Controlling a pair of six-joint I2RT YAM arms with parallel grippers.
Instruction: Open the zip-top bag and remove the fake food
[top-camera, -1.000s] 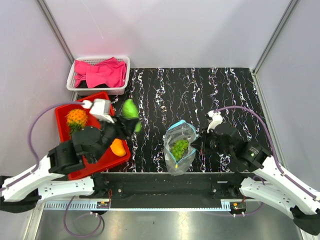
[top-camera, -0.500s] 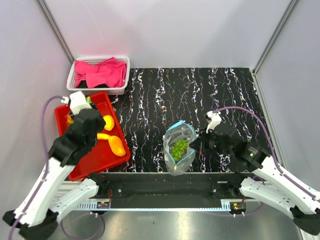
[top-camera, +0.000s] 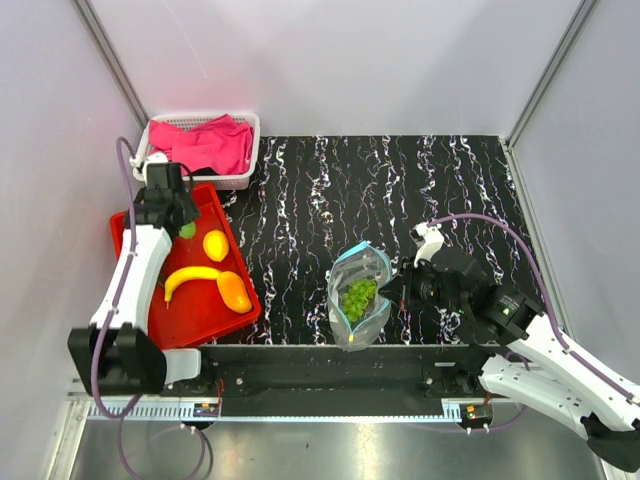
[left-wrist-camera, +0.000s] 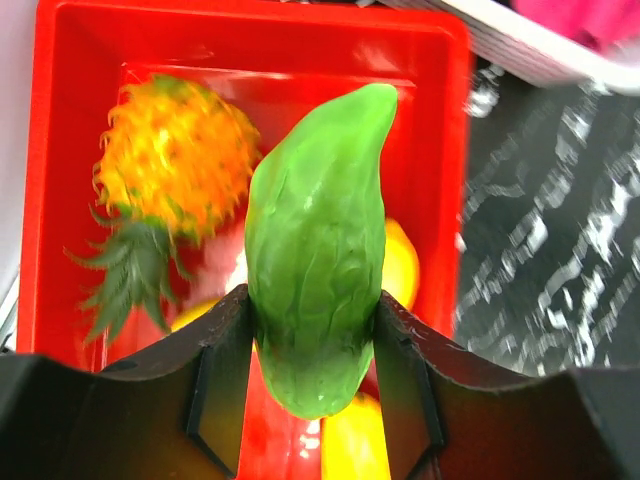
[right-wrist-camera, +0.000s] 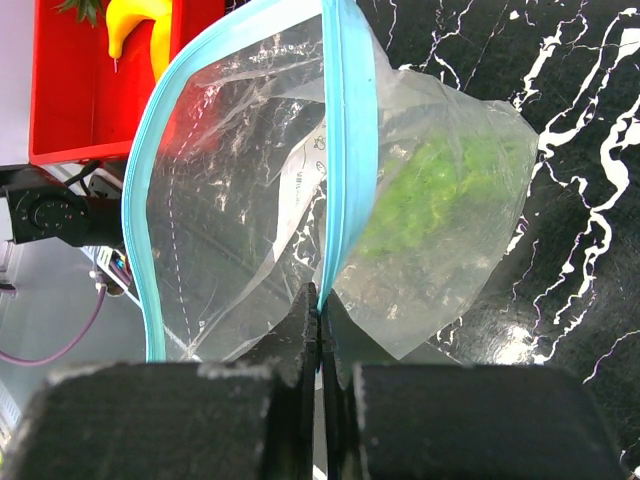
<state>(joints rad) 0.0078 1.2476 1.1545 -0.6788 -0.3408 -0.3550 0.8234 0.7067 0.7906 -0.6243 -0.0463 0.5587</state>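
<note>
Left jaws partly apart, clamped on a green veg (left-wrist-camera: 315, 250), its tip pointing away, over the red tray (left-wrist-camera: 60, 150) at the table's left. Under it in the tray: spiky orange fruit (left-wrist-camera: 170, 165), yellow oval (top-camera: 215, 244), banana (top-camera: 190, 277), orange oval (top-camera: 234, 292). Right jaws together, pinching the blue zip strip (right-wrist-camera: 348, 150) of the bag (top-camera: 352, 325). Bag hangs from the right jaws over the table (top-camera: 420, 190) near the front edge, mouth open, w/ green food (right-wrist-camera: 430, 190) inside. Basket (top-camera: 240, 181) w/ pink cloth (top-camera: 205, 145) sits just behind the tray.
</note>
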